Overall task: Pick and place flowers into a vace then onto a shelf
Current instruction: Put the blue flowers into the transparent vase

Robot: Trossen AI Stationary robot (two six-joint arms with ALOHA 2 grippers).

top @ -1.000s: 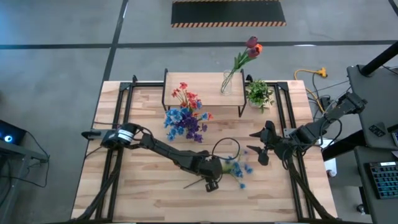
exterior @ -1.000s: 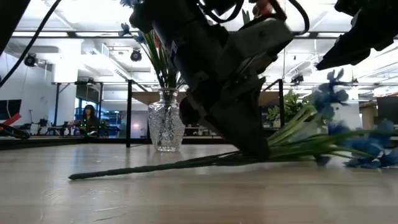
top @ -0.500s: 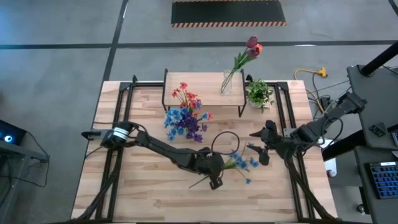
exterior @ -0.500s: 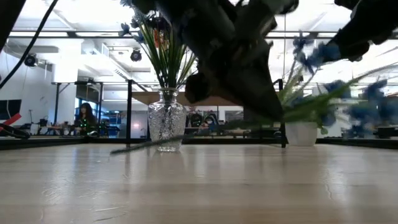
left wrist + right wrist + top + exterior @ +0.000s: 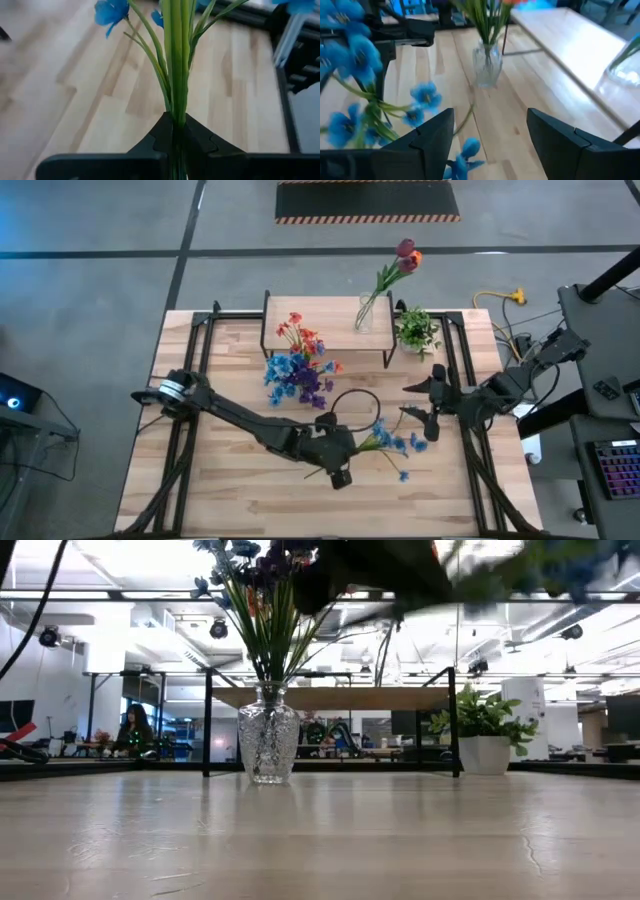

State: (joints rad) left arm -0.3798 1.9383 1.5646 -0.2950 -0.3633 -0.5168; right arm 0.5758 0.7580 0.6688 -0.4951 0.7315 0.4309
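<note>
My left gripper [image 5: 337,463] hangs over the table's middle, shut on a spray of blue flowers [image 5: 393,444]. Their heads point toward the right arm, and the left wrist view shows the green stems [image 5: 175,60] running out from the fingers. My right gripper [image 5: 424,406] waits open just right of the blue heads [image 5: 350,57]. A glass vase [image 5: 300,370] of red, blue and purple flowers stands on the table in front of the shelf [image 5: 300,310]. A second vase [image 5: 363,315] with red tulips stands on the shelf top. In the low view my left gripper [image 5: 370,565] is at the top edge. My left gripper pinches the bundle of green stems [image 5: 175,107] between its two fingers, around the middle of their length. The stems' free end [image 5: 310,475] sticks out behind the fingers toward the near edge. The spray is lifted clear of the table and lies roughly level.
A small potted plant [image 5: 416,331] stands right of the shelf, near the far right corner. Black rails [image 5: 195,370] run along the table's left and right sides. Bare wood lies toward the near edge [image 5: 250,500]. A person [image 5: 140,730] sits far off in the room.
My left gripper has risen, carrying the blue spray with it. A second ago the stems lay along the table; now the whole spray is lifted clear. In the low view it has gone up to the top edge.
</note>
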